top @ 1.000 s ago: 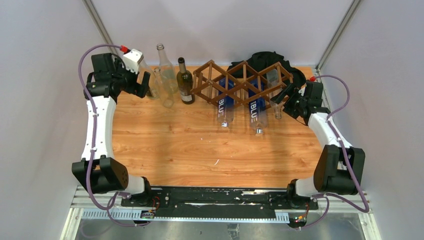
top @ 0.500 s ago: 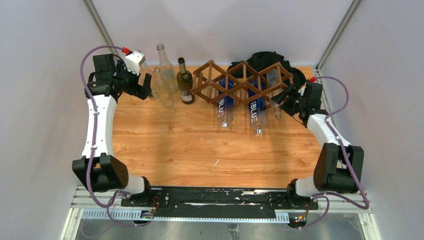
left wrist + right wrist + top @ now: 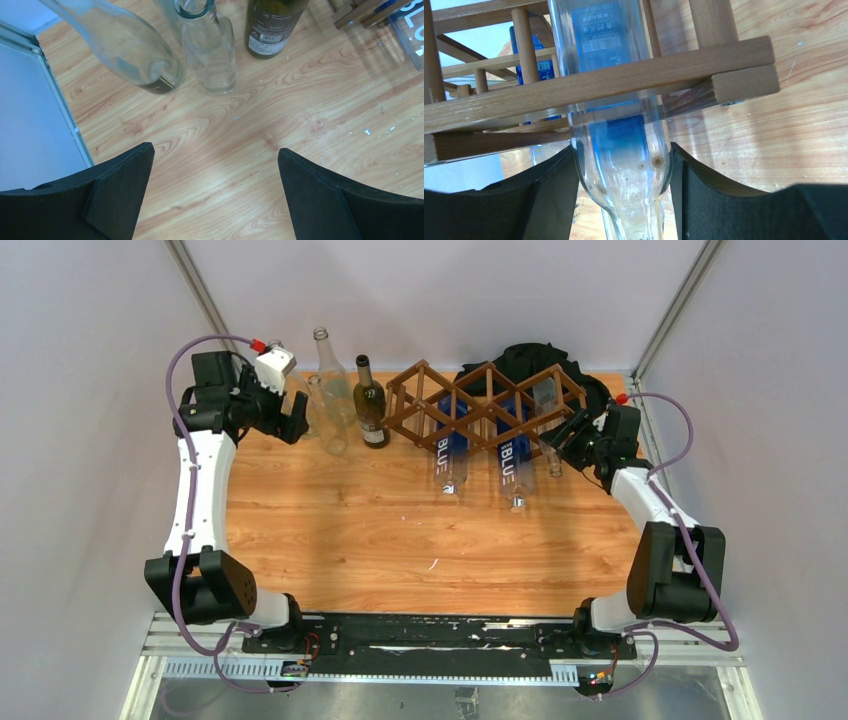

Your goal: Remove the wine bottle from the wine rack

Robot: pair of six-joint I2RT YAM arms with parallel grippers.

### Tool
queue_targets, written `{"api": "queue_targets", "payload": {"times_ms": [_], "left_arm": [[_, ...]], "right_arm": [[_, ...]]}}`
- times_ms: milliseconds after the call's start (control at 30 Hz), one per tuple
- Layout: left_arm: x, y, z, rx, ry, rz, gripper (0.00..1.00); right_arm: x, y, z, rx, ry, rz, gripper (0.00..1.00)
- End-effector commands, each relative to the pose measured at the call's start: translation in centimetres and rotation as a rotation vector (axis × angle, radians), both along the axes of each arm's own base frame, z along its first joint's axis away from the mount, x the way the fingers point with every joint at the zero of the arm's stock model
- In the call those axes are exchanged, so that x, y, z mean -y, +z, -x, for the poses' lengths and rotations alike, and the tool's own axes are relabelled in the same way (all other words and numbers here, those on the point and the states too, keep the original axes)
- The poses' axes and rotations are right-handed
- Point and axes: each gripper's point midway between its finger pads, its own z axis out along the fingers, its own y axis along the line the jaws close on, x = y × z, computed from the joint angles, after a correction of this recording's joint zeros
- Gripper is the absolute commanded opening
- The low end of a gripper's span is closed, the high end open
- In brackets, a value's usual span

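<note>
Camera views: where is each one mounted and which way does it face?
Top: above, behind the bases, looking down on the table; left arm and right arm show.
Left wrist: faces down at standing bottles; left fingers open.
Right wrist: faces the rack; right fingers pinch the clear bottle.
Shared: top and right wrist both show rack and clear bottle.

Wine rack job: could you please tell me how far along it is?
Looks done: a dark green bottle stands beside the dark brown wooden lattice wine rack. In hand: the right gripper grips a clear glass bottle lying in the rack. Left: pulling it out; two blue-labelled bottles wait.
</note>
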Motion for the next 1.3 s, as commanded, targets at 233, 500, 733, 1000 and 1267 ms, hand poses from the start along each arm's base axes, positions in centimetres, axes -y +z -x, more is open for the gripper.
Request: {"api": "queue_targets", "payload": {"times_ms": [233, 500, 733, 1000, 1267], "left_arm": [[1.9, 0.1, 0.8, -0.002, -0.055, -0.003, 1.0], [4.0, -0.4, 1.1, -0.005, -0.116, -0.038, 1.0], [7.6, -0.7, 1.7, -0.018, -0.216, -0.105, 0.99], [11.0, -1.5, 2.6, -0.03, -0.32, -0.186, 0.98], [12.7, -2.3, 3.4, -0.03, -0.389, -0.246, 0.99]], "right_arm": [[0.2, 0.3, 2.1, 0.023, -0.027, 0.036, 0.3], [-0.8, 0.1, 5.9, 0.024, -0.007, 0.008, 0.03], [-1.7, 0.5, 10.9, 0.008, -0.007, -0.031, 0.0], [-2.1, 1.5, 15.8, -0.011, -0.041, -0.082, 0.0], [-2.9, 3.4, 19.3, 0.011, -0.024, -0.116, 0.0]]}}
